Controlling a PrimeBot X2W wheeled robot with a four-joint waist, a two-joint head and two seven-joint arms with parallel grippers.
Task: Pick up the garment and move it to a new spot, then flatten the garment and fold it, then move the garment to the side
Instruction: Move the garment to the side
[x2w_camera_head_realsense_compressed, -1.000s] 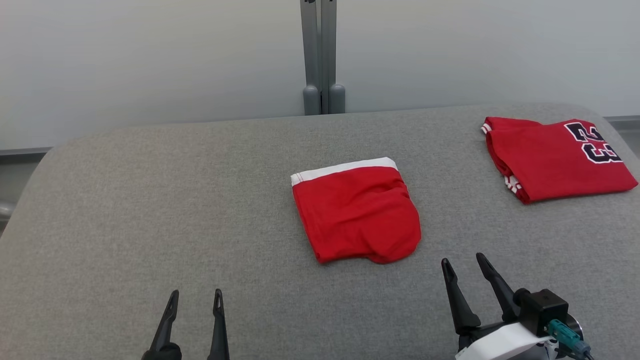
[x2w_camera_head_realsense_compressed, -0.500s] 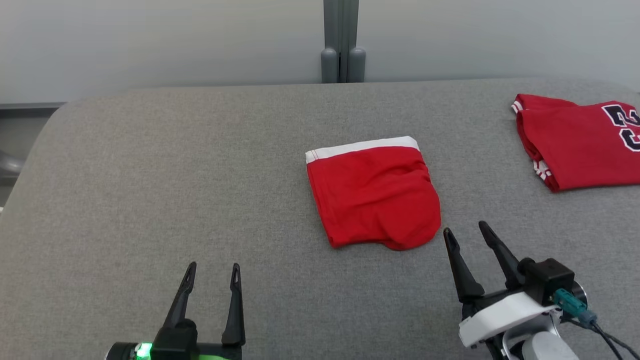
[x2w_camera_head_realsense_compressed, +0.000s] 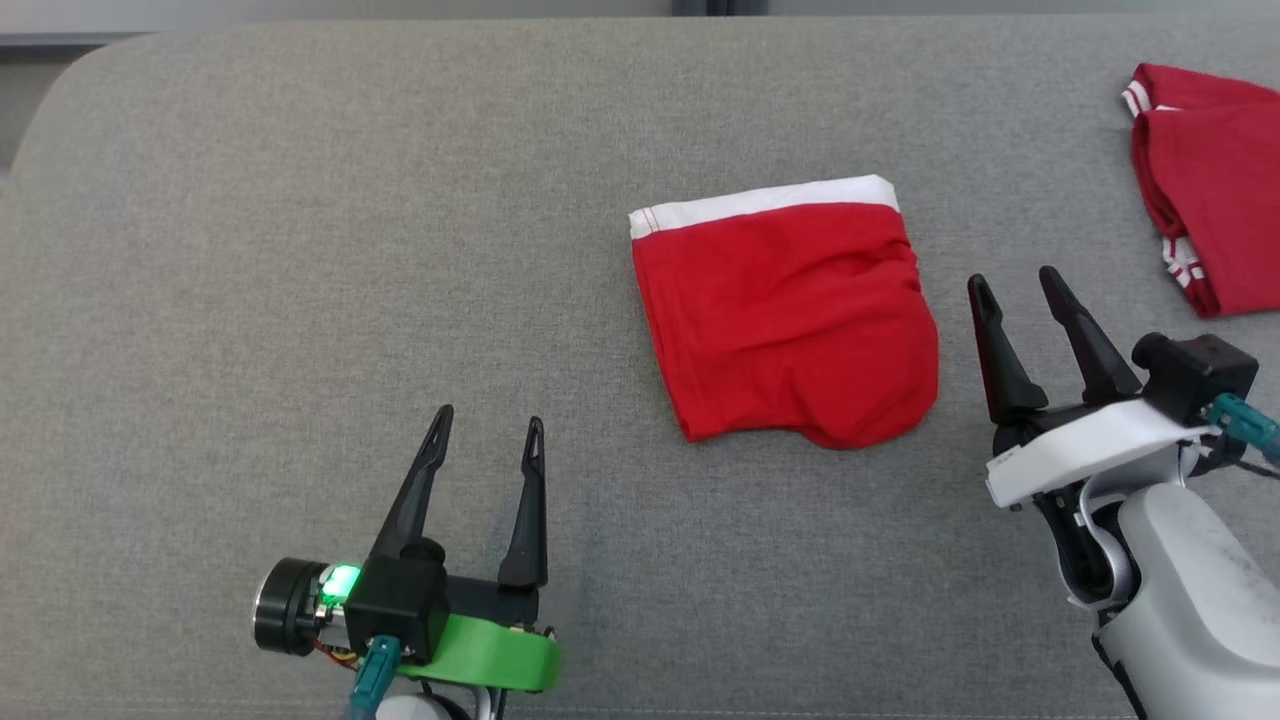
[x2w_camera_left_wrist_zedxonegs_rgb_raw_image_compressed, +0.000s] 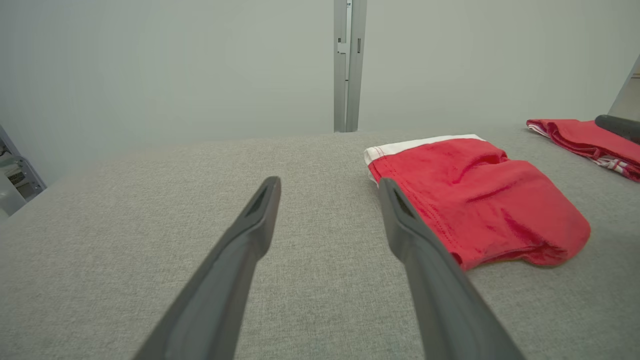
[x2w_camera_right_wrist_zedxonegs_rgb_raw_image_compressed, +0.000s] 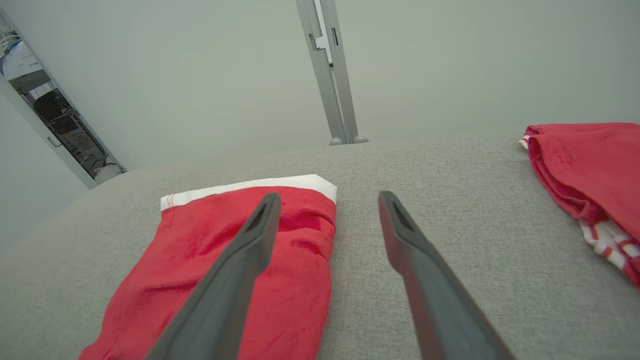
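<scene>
The folded red shorts (x2w_camera_head_realsense_compressed: 785, 320) lie on the gray pad (x2w_camera_head_realsense_compressed: 300, 250). The right gripper (x2w_camera_head_realsense_compressed: 1013, 276) is moving just beside the shorts, wide open and empty. The left gripper (x2w_camera_head_realsense_compressed: 491, 416) is farther from them, also wide open and empty.

The left gripper (x2w_camera_head_realsense_compressed: 491, 416), two long dark tapering fingers mounted on a bright green plastic wrist bracket (x2w_camera_head_realsense_compressed: 495, 655), sits at the lower left of the head view. Its fingers point up that view, lean slightly right, and stand well apart with nothing between them. A small green light (x2w_camera_head_realsense_compressed: 343, 582) glows on the black wrist beside it. The right gripper (x2w_camera_head_realsense_compressed: 1011, 275), the same dark fingers on a white plastic wrist bracket (x2w_camera_head_realsense_compressed: 1085, 450) atop a pale grey forearm (x2w_camera_head_realsense_compressed: 1190, 600), stands higher at the right, fingers tilted left, likewise spread and empty. Each wrist view shows its own fingers splayed wide
</scene>
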